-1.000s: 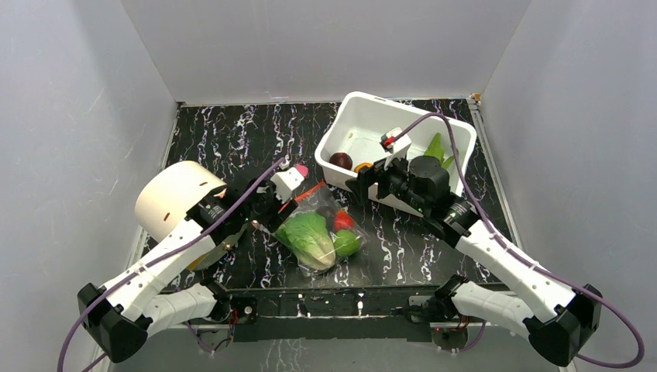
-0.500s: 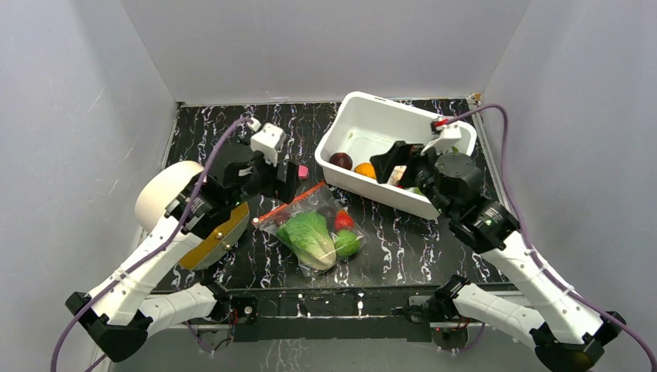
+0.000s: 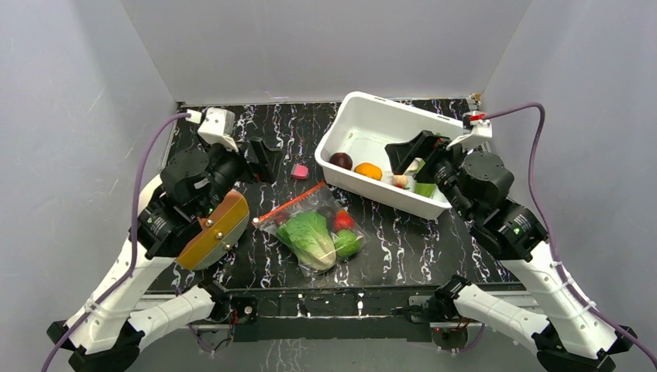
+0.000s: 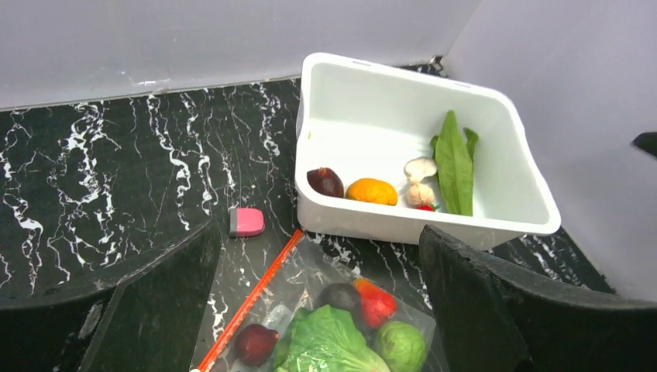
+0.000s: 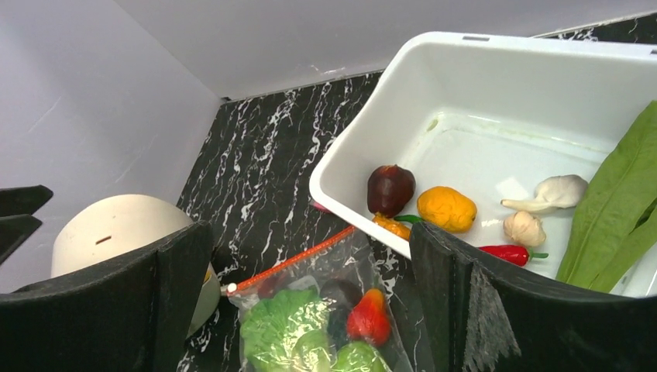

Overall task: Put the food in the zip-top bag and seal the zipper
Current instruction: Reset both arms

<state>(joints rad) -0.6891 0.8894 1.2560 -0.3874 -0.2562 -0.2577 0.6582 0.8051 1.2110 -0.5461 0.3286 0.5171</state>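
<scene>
The zip-top bag (image 3: 316, 229) lies flat on the black marbled table, with its orange-red zipper (image 3: 290, 203) running straight along the far-left edge. Inside it are the pale-green cabbage (image 3: 307, 236), a green ball (image 3: 347, 243), a red tomato (image 3: 343, 220) and dark purple rounds (image 4: 254, 343). My left gripper (image 3: 262, 157) hangs open behind the bag, apart from it. My right gripper (image 3: 413, 159) stands open over the white tub (image 3: 364, 99). The tub holds a purple round (image 3: 340, 160), an orange piece (image 3: 368, 170), mushrooms (image 4: 420, 168) and long green leaves (image 4: 454, 163).
A small pink block (image 3: 300, 170) lies on the table between the bag and my left gripper. A cream round container with a tan face (image 3: 214, 236) sits at the left under my left arm. A red chilli (image 5: 507, 252) lies in the tub. Grey walls close in three sides.
My left gripper opened wider and drew back up to the far left. My right gripper swung right and back over the tub. The bag stayed put.
</scene>
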